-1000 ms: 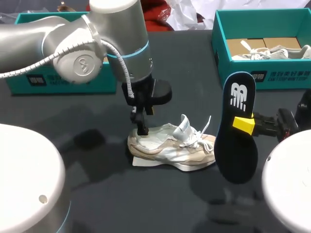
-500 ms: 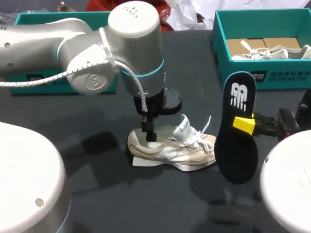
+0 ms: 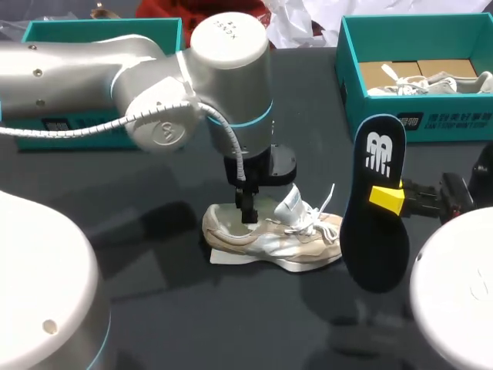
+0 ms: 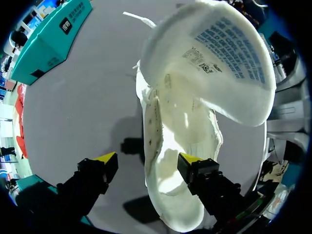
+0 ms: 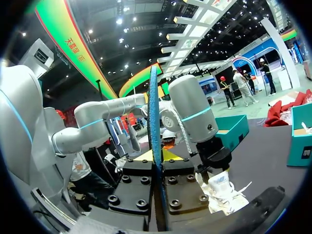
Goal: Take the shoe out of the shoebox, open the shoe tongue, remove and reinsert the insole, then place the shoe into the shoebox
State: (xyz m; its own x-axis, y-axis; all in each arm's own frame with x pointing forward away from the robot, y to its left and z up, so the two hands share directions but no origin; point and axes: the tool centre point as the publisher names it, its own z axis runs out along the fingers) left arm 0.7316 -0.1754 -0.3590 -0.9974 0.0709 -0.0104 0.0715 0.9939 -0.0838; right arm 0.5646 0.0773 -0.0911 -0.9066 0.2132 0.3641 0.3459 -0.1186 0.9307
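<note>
white shoe (image 4: 180, 122); only left wrist view shows left fingers (image 4: 106, 158) wide; right fingers (image 3: 385, 198) grip insole (image 3: 377, 247)

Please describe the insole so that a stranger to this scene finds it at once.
Start at the teal shoebox at the far right of the table, with a white shoe inside. In front of it, the jaws of the right arm hold the insole upright above the table. It is the only dark, flat piece, with a white logo, beside the pale sneaker lying on the table.
</note>
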